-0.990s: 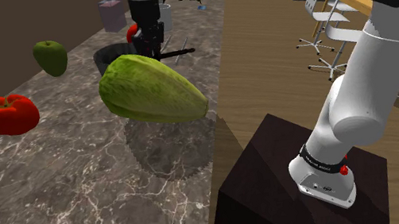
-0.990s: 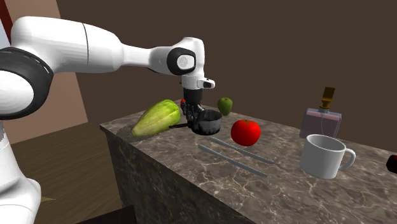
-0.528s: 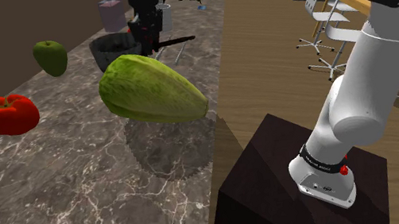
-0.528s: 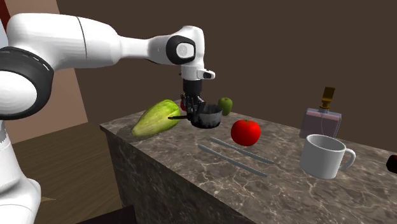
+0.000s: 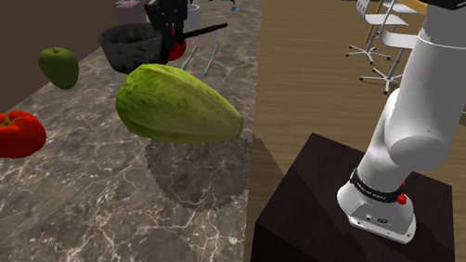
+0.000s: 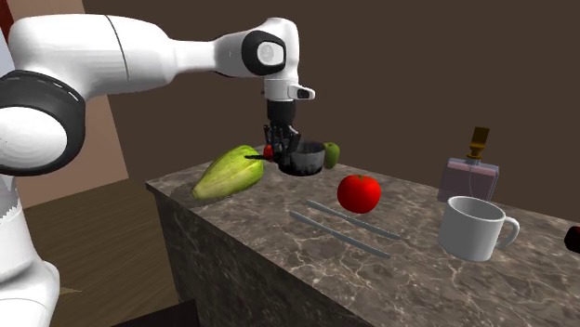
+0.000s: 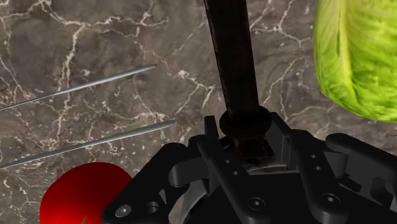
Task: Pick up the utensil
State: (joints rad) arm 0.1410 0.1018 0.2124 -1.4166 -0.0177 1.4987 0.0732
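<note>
The marble tabletop [image 5: 92,211] carries everything else. The green gourd [image 5: 175,101] lies by the edge nearest my stand [image 5: 326,206]. Past the gourd, the black pan [image 5: 129,48] hangs in the air, off the tabletop. Its handle [image 7: 232,57] points toward that same edge, and my jaws are clenched on the handle close to the bowl. A white mug [image 6: 474,228] and a bottle [image 6: 469,172] stand toward the far end. One tomato [image 6: 359,192] sits just beside two thin grey rods [image 7: 89,83]. A second tomato [image 5: 12,133] and a pear [image 5: 59,65] sit along the opposite edge.
</note>
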